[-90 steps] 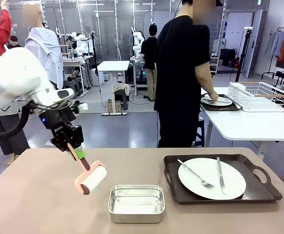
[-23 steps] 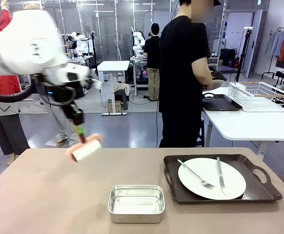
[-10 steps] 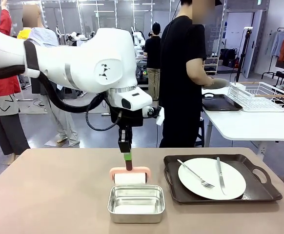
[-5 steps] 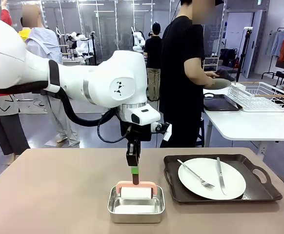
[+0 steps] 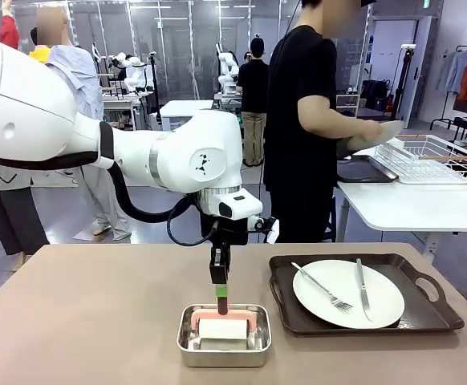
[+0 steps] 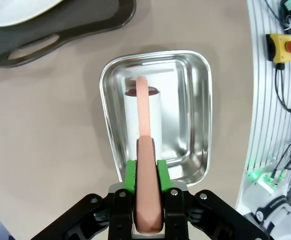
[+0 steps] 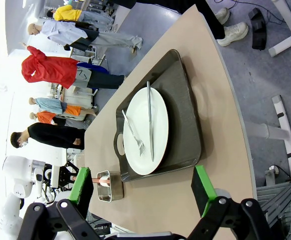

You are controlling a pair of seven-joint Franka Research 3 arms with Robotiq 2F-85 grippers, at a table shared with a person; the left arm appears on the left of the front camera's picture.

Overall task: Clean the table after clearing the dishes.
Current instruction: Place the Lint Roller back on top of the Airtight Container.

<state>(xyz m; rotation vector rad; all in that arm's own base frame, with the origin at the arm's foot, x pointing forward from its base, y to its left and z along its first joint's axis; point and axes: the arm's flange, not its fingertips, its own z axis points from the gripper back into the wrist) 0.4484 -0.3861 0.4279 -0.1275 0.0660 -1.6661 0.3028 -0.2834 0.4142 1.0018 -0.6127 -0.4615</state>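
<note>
Swinging in from the left and sinking since the earlier frames, the left arm [image 5: 137, 152] now hangs over the middle of the taupe table [image 5: 73, 321], toward the robot's edge. On the table's right side lies a dark brown tray [image 5: 286, 314] bearing a white plate [image 5: 378, 303]. Just left of the tray, apart from it, stands the steel pan [image 5: 184, 341], with the white roller [image 5: 222, 327] down inside it. A fork [image 5: 322, 287] and a knife [image 5: 362, 289] lie on the plate. The left gripper [image 5: 221, 285] is clamped on the roller's pink handle. The right gripper [image 7: 143, 182] has its jaws spread wide, holding nothing.
</note>
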